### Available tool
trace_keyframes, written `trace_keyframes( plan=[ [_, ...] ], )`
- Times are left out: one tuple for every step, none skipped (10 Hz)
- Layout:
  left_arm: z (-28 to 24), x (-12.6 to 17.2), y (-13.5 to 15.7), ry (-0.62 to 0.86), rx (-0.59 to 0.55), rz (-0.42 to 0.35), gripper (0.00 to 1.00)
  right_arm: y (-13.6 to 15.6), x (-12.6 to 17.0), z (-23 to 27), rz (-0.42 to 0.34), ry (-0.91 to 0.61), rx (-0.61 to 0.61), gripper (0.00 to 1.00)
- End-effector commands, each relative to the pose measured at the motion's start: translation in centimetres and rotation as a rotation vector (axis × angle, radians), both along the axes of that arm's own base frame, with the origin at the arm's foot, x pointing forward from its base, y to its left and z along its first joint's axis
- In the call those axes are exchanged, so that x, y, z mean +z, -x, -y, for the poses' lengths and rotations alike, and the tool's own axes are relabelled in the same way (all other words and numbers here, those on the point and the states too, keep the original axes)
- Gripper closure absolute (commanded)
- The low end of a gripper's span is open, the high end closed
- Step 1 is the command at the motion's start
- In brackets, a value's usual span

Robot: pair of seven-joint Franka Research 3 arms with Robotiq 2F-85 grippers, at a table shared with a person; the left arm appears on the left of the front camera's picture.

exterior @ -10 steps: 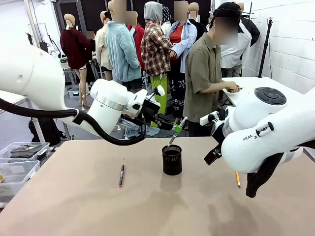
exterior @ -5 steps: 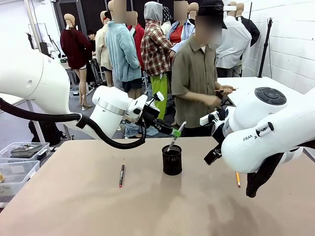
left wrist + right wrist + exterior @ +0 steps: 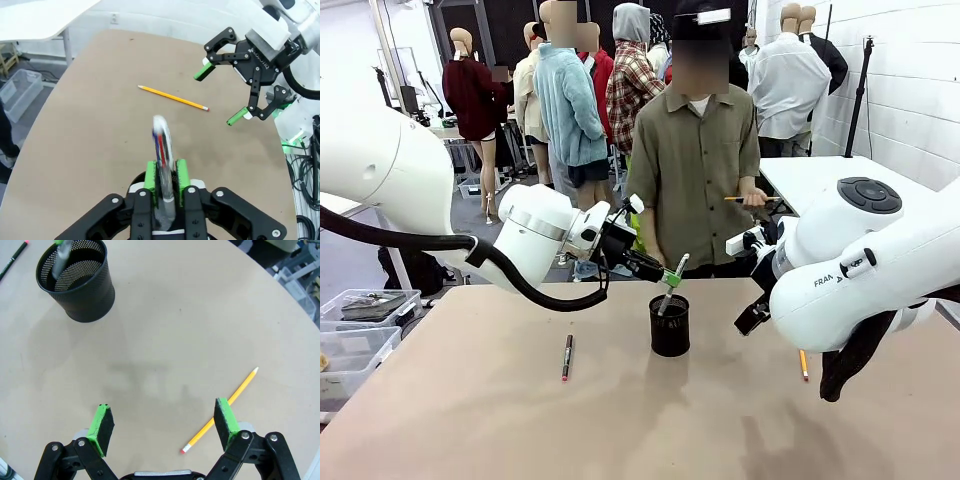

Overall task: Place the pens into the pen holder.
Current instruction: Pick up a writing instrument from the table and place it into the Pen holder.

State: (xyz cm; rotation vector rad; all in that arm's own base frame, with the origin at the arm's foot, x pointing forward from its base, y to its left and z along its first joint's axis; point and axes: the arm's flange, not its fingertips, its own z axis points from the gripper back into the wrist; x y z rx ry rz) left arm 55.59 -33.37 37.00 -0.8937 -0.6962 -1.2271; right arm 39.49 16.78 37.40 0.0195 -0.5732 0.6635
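With the left gripper (image 3: pixel 670 277), clamps a slim silver-grey pen (image 3: pixel 161 140) between the green pads (image 3: pixel 151 175), taking it by the upper part. Holds it tilted over the small black wire-mesh pen holder (image 3: pixel 669 327), lower end dipped inside the solid rim, presumably so that on release it slides down the mesh wall rather than bouncing out. Finds that holder near the middle of the bench (image 3: pixel 470 420), toward the far edge. With the right gripper (image 3: pixel 165 422), grasps nothing: spread wide, hovering over bare bench toward the right edge, one pad just beside a long orange-yellow pencil (image 3: pixel 220 412) lying flat, likely staged for that pick. Leaves a dark pen with red ends (image 3: pixel 566 357) flat on the bench, left of the holder, well apart from both grippers.
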Motion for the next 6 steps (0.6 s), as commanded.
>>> trace_keyframes(
  plan=[
    [-1.0, 0.4, 1.0, 0.031, -0.001, 0.014, 0.48, 0.0, 0.0, 0.0, -0.001, 0.0, 0.0, 0.0],
    [-1.7, 0.9, 1.3, 0.053, 0.038, 0.028, 0.48, 0.0, 0.0, 0.0, -0.001, 0.0, 0.0, 0.0],
    [-2.7, 1.5, 1.9, 0.057, 0.083, 0.047, 0.48, 0.0, 0.0, 0.0, -0.001, 0.0, 0.0, 0.0],
    [-4.1, 2.5, 3.0, 0.029, 0.152, 0.074, 0.48, 0.0, 0.0, 0.0, -0.001, 0.0, 0.0, 0.0],
    [-6.2, 3.8, 4.4, -0.064, 0.262, 0.075, 0.48, 0.0, 0.0, 0.0, -0.001, 0.0, 0.0, 0.0],
    [-8.4, 4.7, 5.5, -0.129, 0.366, 0.055, 0.48, 0.0, 0.0, 0.0, -0.001, 0.0, 0.0, 0.0]
  ],
)
